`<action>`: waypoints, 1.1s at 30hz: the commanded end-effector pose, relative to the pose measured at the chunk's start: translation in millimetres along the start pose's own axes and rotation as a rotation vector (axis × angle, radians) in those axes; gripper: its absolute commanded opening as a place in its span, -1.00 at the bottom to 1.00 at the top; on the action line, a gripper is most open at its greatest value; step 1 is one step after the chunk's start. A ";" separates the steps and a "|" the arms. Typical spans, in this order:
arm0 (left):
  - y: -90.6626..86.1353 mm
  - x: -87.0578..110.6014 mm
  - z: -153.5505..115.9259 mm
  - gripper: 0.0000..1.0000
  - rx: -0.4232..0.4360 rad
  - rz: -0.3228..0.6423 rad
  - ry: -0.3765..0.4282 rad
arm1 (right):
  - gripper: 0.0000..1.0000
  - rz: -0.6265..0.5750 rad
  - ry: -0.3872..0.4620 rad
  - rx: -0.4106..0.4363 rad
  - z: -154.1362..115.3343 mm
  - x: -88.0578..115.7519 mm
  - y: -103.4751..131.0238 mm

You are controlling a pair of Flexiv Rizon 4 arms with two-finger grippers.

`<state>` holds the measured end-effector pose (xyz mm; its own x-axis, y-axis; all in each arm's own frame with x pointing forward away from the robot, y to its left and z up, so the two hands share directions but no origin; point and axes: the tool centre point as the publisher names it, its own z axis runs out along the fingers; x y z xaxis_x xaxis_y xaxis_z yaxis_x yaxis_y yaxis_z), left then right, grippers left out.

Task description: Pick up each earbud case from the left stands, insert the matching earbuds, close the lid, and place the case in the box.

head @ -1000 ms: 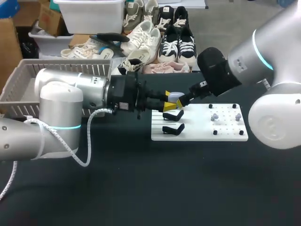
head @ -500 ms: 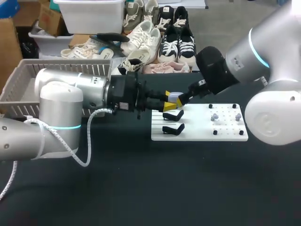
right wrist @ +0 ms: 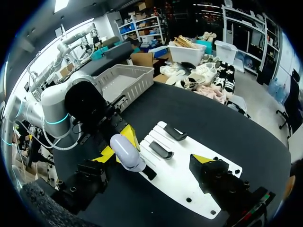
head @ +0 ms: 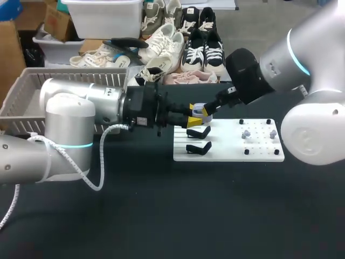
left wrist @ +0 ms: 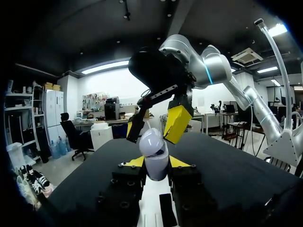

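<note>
A lavender earbud case [head: 200,110] is held above the far left end of the white board [head: 226,151], with my left gripper [head: 193,114] shut on its lower part. In the left wrist view the case [left wrist: 154,153] stands upright between that gripper's [left wrist: 157,162] yellow tips, its lid looking partly open. My right gripper [head: 208,111] comes in from the opposite side and stands open, fingers wide to either side of the case's top [right wrist: 127,152]. Two black stands [head: 198,132] on the board are bare. Two lavender earbuds [head: 246,133] sit on pegs further right.
A grey slatted basket [head: 21,102] stands at the table's back left, behind my left arm. Small black pegs [head: 247,151] dot the board's right half. Dark tabletop stretches in front of the board.
My right wrist has shifted slightly up and back by the case. The left arm and the case have stayed where they were.
</note>
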<state>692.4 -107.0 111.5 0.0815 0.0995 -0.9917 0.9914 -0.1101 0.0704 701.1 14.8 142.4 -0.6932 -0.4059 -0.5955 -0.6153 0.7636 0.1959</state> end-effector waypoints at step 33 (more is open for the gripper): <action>0.4 0.5 0.7 -1.00 0.001 0.001 -0.001 | 1.00 0.055 0.348 0.600 -51.5 86.5 -101.4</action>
<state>692.2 -107.3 111.7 0.0817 0.0997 -0.9917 0.9913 -0.1108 0.0705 680.8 -129.2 114.9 -0.8489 -0.4234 -0.3162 -0.4005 0.9059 -0.1379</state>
